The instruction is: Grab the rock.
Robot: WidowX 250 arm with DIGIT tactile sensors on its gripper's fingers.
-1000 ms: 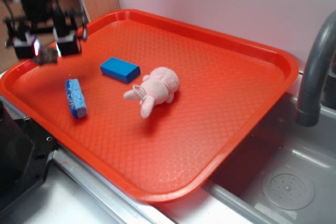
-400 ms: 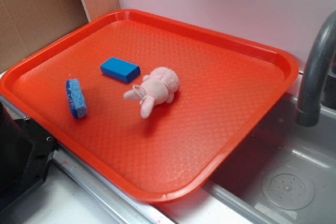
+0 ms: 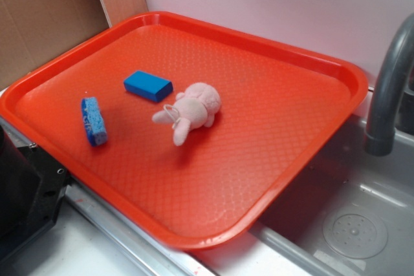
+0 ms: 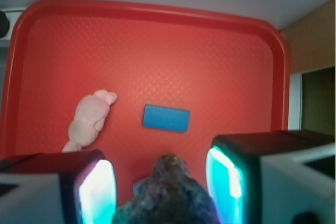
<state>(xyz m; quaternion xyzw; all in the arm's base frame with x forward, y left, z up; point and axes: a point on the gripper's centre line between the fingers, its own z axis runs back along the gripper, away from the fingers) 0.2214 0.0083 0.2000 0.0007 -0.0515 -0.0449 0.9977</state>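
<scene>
Nearest the wrist camera, the pincer (image 4: 160, 187) fills the bottom of the picture, its two pads lit cyan on either side of the rock (image 4: 167, 192). That lumpy brown-grey stone sits between the jaws and looks gripped, though the contact faces themselves are blurred; I judge the pincer closed on it, at a fairly wide spread set by the stone's bulk. Far below lies the red tray (image 4: 157, 9), seen nearly whole, which suggests the rock hangs high above it.

Just past the stone in that view lies the blue block (image 4: 166, 117), flat on the tray, and to its left the pink plush toy (image 4: 90, 119), apart from the block. In the exterior view a blue sponge (image 3: 93, 120) lies near the tray's left edge, with the block and toy further in; no arm or rock shows there, so both are out of that frame. Beyond the tray stand a grey faucet (image 3: 388, 88) and a sink basin (image 3: 356, 224) to the right.

So the grasp itself seems done and the lift appears complete. What remains, in my judgement, is only to hold steady: an irregular stone between flat pads can pivot or slip, so the grip should stay firm and any travel gentle.
</scene>
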